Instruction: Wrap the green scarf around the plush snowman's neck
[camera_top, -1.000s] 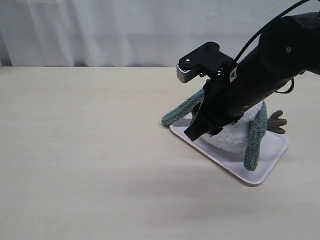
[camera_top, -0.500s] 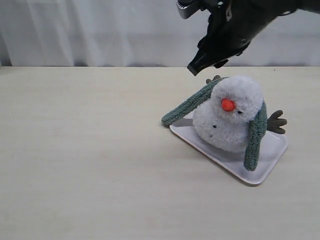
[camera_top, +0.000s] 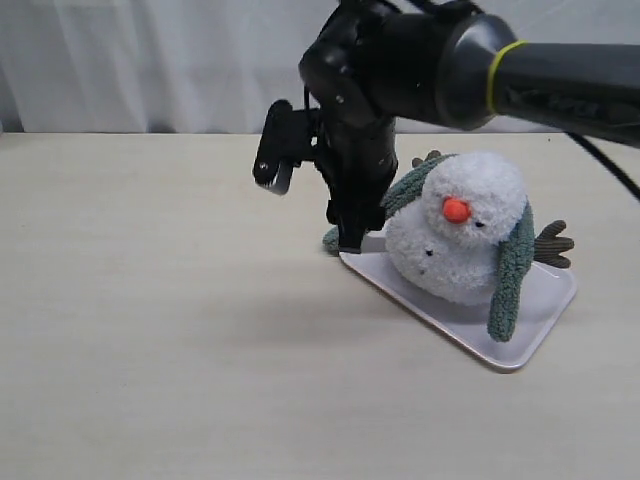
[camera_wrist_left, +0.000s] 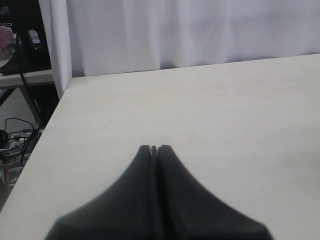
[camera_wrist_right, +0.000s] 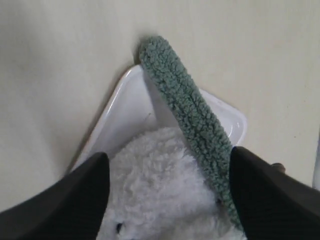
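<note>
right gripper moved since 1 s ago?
Yes. The right gripper was in front of the plush snowman, over the tray; now it sits further left, at the tray's left corner by the end of the green scarf.

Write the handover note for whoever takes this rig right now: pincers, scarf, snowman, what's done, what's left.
Left pincer: shut, empty, over bare table, away from the work.
Right pincer: open, holding nothing, poised over the snowman's side where one scarf end runs down.
Plush snowman: sitting on the pale tray.
Green scarf: passes behind the neck; one end hangs down to the tray, the other lies over the tray's corner onto the table.
Done: scarf draped around the back of the neck.
Left: the front is open; the ends probably need crossing there.
</note>
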